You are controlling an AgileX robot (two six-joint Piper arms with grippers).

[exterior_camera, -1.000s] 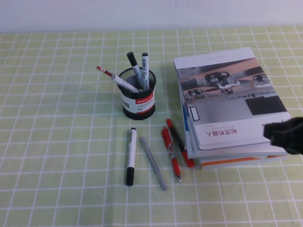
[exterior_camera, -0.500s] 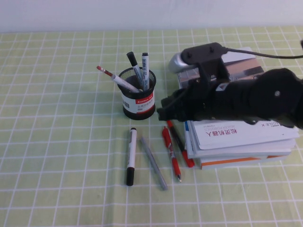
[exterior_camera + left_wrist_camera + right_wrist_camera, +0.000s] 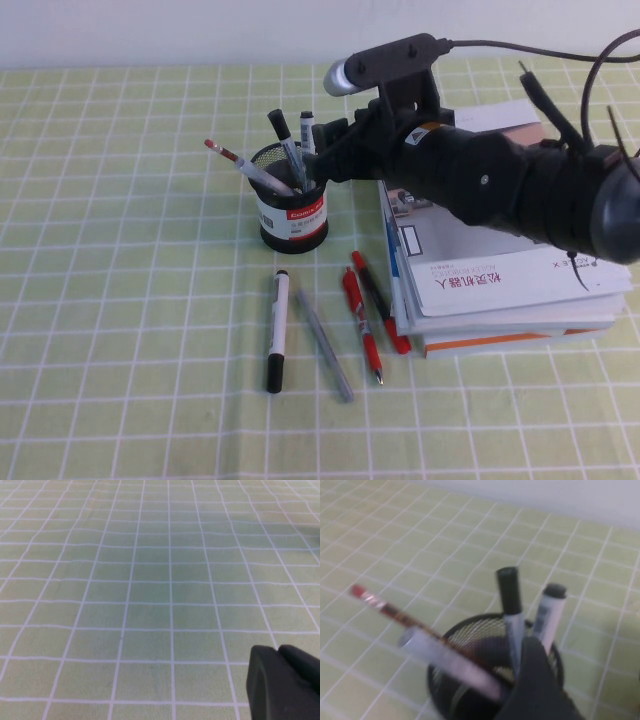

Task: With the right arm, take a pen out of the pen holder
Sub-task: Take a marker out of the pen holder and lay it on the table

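A black mesh pen holder [image 3: 293, 205] stands left of centre on the checked cloth. In it are a black-capped marker [image 3: 281, 130], a white marker [image 3: 306, 130], a red pen [image 3: 222, 154] and a white pen [image 3: 262, 175], both leaning left. My right gripper [image 3: 333, 152] hovers at the holder's right rim, beside the two upright markers, open and holding nothing. In the right wrist view one finger [image 3: 535, 680] shows in front of the holder [image 3: 465, 685], just below the marker caps [image 3: 507, 587]. My left gripper [image 3: 282, 680] hangs shut over bare cloth.
In front of the holder lie a black-and-white marker [image 3: 277, 332], a grey pen [image 3: 324, 345], a red pen [image 3: 362, 325] and a red-and-black pen [image 3: 378, 300]. A stack of books [image 3: 500, 285] sits to the right, under my right arm.
My right arm swept in from the right edge, over the books, to the holder's rim. Its jaws went from shut to open. The pens have not moved.
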